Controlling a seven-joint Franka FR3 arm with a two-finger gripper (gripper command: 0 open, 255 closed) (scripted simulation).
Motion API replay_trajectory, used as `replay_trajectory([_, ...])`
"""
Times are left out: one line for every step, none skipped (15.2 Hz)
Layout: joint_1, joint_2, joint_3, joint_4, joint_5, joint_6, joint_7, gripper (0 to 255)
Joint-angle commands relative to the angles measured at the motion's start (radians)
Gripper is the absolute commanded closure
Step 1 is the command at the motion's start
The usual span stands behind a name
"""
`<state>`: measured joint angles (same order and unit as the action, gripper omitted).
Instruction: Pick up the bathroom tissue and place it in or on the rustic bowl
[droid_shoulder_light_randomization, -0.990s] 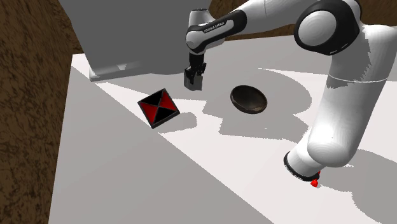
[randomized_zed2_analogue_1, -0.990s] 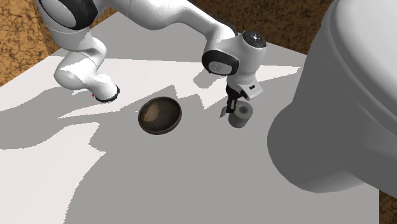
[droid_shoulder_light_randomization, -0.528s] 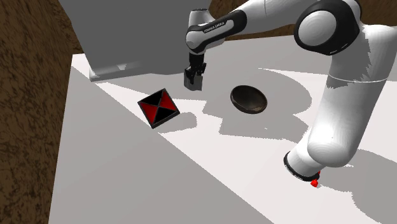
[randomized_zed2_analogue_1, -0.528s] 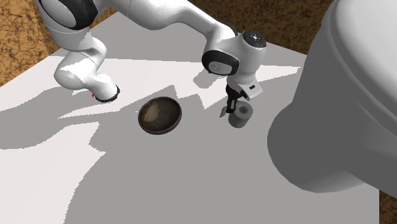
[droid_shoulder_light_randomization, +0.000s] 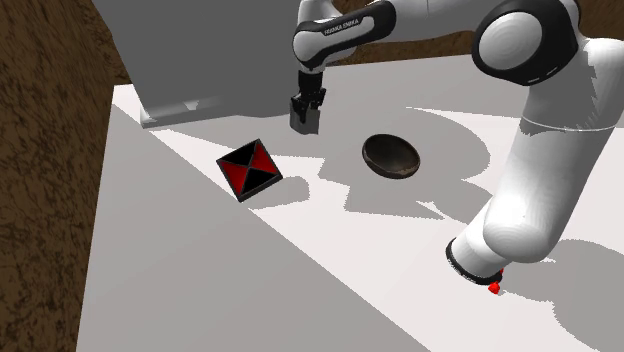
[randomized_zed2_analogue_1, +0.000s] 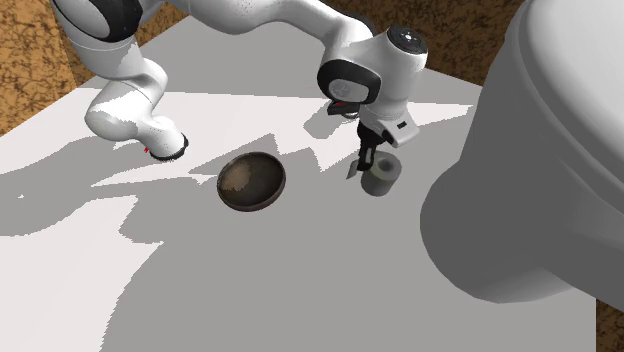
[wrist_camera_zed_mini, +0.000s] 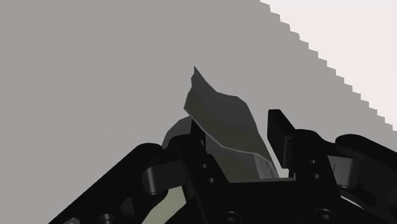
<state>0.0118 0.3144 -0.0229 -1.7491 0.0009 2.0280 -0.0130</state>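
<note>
**Tissue roll gripped, well apart from the bowl**

Nearest you in the shoulder view, the red-and-black box (droid_shoulder_light_randomization: 249, 169) lies on the white floor (droid_shoulder_light_randomization: 300, 290). Just beyond it sits the dark brown bowl (droid_shoulder_light_randomization: 390, 157), upright. Further back, your hand (droid_shoulder_light_randomization: 306, 117) clasps the grey tissue roll (randomized_zed2_analogue_1: 381, 176) between both fingers, close to the floor, near the big grey toilet (randomized_zed2_analogue_1: 530, 170).

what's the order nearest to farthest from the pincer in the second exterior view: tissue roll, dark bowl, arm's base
1. Grey cylindrical tissue roll, right at the black pincer's tips.
2. Dark brown round bowl, toward that view's left.
3. White arm's dark-ringed base, farther left, past the bowl.
</note>
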Motion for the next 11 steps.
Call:
replay_trajectory([0.000,-0.007,0.000,0.013,0.000,-0.020,0.001,255])
replay_trajectory([0.000,-0.011,0.000,0.021,0.000,-0.032,0.001,255])
replay_trajectory([0.000,-0.015,0.000,0.029,0.000,-0.044,0.001,255])
replay_trajectory([0.001,-0.019,0.000,0.037,-0.001,-0.056,0.001,255])
replay_trajectory([0.001,-0.023,0.000,0.046,-0.001,-0.068,0.001,255])
replay_trajectory([0.001,-0.026,0.000,0.054,-0.001,-0.080,0.001,255])
replay_trajectory([0.001,-0.030,0.000,0.063,-0.001,-0.092,0.001,255])
replay_trajectory([0.001,-0.033,0.000,0.072,-0.001,-0.105,0.001,255])
replay_trajectory([0.001,-0.036,0.000,0.082,-0.001,-0.117,0.001,255])
replay_trajectory([0.001,-0.038,0.000,0.092,-0.001,-0.129,0.001,255])
replay_trajectory([0.001,-0.041,0.000,0.102,-0.001,-0.142,0.001,255])
